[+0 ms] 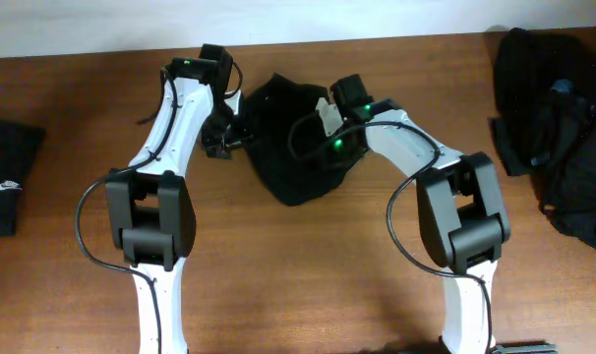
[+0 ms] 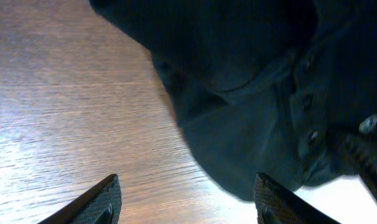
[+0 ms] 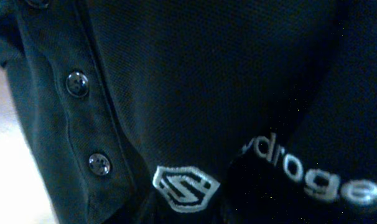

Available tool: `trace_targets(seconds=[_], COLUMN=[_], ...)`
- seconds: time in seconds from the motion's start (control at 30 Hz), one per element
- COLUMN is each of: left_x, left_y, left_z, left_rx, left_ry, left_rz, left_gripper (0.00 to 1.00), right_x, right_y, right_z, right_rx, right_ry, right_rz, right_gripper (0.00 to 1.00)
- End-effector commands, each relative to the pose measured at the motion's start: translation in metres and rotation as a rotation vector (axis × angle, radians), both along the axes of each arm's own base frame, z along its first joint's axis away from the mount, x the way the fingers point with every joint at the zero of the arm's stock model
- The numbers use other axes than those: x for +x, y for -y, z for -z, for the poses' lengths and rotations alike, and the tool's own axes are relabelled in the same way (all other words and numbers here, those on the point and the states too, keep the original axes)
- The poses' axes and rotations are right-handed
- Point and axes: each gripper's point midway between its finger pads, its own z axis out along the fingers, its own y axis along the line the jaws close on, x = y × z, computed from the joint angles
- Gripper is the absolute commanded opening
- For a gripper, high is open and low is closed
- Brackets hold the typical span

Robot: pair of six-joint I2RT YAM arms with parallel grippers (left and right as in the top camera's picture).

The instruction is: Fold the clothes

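Right, from overhead we see a crumpled black shirt in the middle of the counter between the arms, with the left tool at its left edge and the right tool over its top. A folded garment lies far left and a dark pile far right. On the left wrist, our fingers stand wide apart holding nothing, the shirt just ahead. On the right wrist, black fabric, buttons, a white logo and lettering fill everything, so we cannot tell that tool's opening.
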Motion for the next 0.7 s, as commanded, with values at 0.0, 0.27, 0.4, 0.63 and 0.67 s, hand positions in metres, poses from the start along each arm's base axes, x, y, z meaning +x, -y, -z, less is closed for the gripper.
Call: trace_targets(seconds=[0.0,0.27,0.4,0.63,0.67], left_x=[-0.006,-0.024,-0.023,-0.024,-0.025], left_y=[-0.011,-0.030,-0.035,-0.015,-0.009], left_z=[0.007,0.029,0.029,0.026,0.026], left_rx=[0.068,0.173,0.167,0.053,0.019], left_ry=[-0.014,-0.076,-0.078,-0.077,-0.079], left_rz=[-0.003,0.008,-0.007,0.044,0.055], left_gripper=[0.68,0.69,0.70,0.72,0.73], right_x=[-0.034,-0.029,-0.014,0.003,0.006], right_y=[-0.033,-0.053,-0.051,-0.021,-0.009], right_z=[0.008,-0.013,-0.056,-0.123,-0.129], right_rx=[0.070,0.108,0.134,0.113,0.089], right_ry=[-0.172,-0.099,-0.002,0.129,0.140], right_rz=[0.056,-0.001,-0.034,0.027,0.054], right_gripper=[0.31,0.50,0.63,0.76,0.78])
